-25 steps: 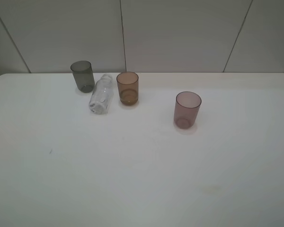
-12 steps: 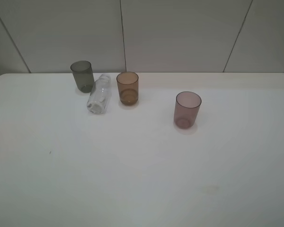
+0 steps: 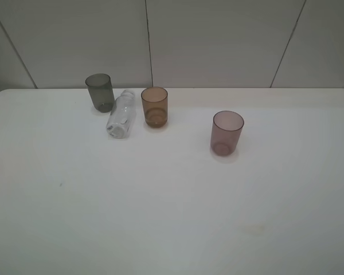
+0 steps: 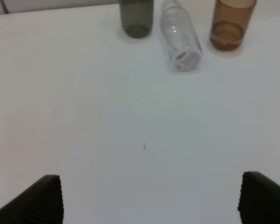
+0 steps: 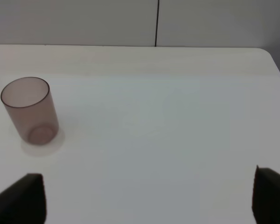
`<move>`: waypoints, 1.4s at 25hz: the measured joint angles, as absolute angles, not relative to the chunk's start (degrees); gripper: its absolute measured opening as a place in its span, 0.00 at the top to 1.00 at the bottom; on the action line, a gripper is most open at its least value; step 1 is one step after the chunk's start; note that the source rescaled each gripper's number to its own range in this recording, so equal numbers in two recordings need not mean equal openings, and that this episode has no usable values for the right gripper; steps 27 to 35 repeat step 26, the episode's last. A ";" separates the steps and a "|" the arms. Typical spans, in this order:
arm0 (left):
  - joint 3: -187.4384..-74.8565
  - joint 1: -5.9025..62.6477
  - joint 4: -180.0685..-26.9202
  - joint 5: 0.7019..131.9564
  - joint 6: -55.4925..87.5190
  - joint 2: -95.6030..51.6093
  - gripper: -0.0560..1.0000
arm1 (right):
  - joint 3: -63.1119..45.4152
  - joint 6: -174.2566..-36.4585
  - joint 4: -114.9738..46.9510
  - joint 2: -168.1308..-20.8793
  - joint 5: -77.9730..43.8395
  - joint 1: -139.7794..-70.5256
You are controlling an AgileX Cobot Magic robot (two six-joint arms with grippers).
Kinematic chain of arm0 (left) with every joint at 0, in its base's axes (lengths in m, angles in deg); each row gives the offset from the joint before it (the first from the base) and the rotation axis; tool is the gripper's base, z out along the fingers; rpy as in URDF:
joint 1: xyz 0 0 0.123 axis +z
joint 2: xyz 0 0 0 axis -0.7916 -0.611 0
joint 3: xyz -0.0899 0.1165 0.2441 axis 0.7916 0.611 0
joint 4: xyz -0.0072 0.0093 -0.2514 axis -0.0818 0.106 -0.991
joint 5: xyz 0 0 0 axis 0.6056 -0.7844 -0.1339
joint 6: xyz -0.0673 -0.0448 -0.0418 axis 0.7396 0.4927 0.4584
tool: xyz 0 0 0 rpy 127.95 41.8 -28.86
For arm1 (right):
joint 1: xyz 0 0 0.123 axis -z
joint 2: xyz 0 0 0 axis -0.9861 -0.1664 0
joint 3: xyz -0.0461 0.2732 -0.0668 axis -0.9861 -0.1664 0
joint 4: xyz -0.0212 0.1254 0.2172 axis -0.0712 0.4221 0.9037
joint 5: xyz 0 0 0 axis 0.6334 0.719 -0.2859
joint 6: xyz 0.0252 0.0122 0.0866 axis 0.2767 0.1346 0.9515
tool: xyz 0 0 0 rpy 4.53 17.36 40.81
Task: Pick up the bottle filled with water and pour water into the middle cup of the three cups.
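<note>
The bottle [image 4: 179, 39] lies well ahead of the left fingers [image 4: 46, 198], both pairs spread wide.

This looks like a bare robot test bench in a lab rather than a home or kitchen. A plain white table [image 3: 172, 217] stands against a wall of large pale panels [image 3: 218, 40] split by thin dark seams. Only test props sit on it: 3 tinted plastic cups [image 3: 155, 106] and 1 clear bottle [image 3: 121, 114].

Black, ridged end effector fingertips [image 4: 46, 200]
</note>
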State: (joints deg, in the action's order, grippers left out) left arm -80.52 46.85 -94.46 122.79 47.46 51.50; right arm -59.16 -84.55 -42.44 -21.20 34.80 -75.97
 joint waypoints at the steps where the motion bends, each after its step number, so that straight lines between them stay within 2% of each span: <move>1: -80.52 48.52 -94.46 122.79 47.46 51.50 0.14 | -59.16 -84.55 -42.44 -21.20 34.80 -75.97; 4: -80.52 53.80 -94.46 122.79 47.46 51.50 0.14 | -59.16 -84.55 -42.44 -21.20 34.80 -75.97; 6: -80.52 54.93 -94.46 122.79 47.46 51.50 0.14 | -59.16 -84.55 -42.44 -21.20 34.80 -75.97; 35: -80.52 55.16 -94.46 122.81 47.46 51.50 0.14 | -59.16 -84.55 -42.44 -21.20 34.80 -75.97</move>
